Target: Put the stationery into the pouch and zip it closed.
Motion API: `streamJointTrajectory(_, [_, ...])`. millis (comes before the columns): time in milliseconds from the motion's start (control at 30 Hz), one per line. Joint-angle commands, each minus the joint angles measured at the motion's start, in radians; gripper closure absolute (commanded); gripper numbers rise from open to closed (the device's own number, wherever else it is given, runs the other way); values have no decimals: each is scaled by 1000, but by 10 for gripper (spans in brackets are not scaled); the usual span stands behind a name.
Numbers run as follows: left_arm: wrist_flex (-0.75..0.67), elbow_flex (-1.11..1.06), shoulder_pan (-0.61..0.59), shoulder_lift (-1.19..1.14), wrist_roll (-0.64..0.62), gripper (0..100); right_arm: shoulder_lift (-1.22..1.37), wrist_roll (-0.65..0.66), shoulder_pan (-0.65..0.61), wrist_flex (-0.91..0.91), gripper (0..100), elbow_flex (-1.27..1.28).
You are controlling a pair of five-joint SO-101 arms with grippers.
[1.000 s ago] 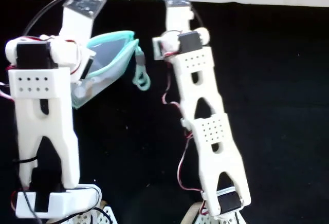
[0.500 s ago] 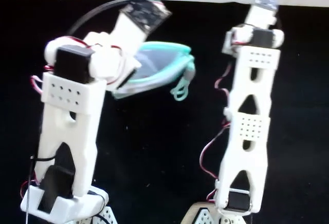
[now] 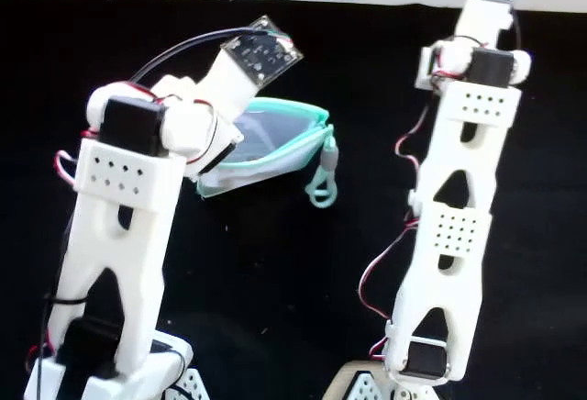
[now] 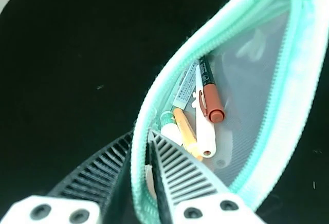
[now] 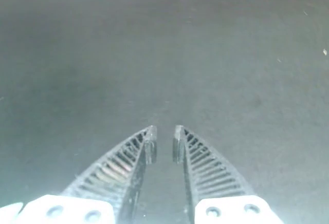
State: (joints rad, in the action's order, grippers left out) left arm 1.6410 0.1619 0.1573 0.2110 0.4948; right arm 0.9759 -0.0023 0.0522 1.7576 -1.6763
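Your left gripper had its jaws shut tight on the rim of the pouch, with one jaw inside and one outside. The pouch was mint green with a see-through side, and its zip was open wide. Inside it lay a brown pen, a white pen and an orange pen, side by side. From the high view, the pouch sat at the tip of your left arm, over the black table. Its ring pull hung at the end far from the gripper. Your right gripper was well apart from the pouch, over the table. Its jaws were a little apart and held nothing.
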Motion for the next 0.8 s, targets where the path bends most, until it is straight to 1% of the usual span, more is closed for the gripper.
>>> streamJointTrajectory(0, [-98,-81,-16,-1,9,993,-65,18,-30,8,922,-84])
streamJointTrajectory(133, [-147,-136,-22,-1,34,993,-48,21,-28,8,922,-84])
streamJointTrajectory(233, [-150,-157,-85,-1,44,993,-48,32,-10,8,920,-79])
streamJointTrajectory(333, [-152,-156,-162,-1,44,993,-54,92,-15,10,919,-79])
streamJointTrajectory(433, [-172,-160,-197,-2,57,993,-54,149,-56,10,919,-79])
streamJointTrajectory(533, [-210,-196,-203,-4,72,993,-47,193,-101,10,919,-79])
streamJointTrajectory(633, [-267,-252,-203,-7,72,993,-45,204,-127,10,919,-77])
streamJointTrajectory(767, [-287,-263,-205,-65,72,993,-47,213,-148,10,919,-42])
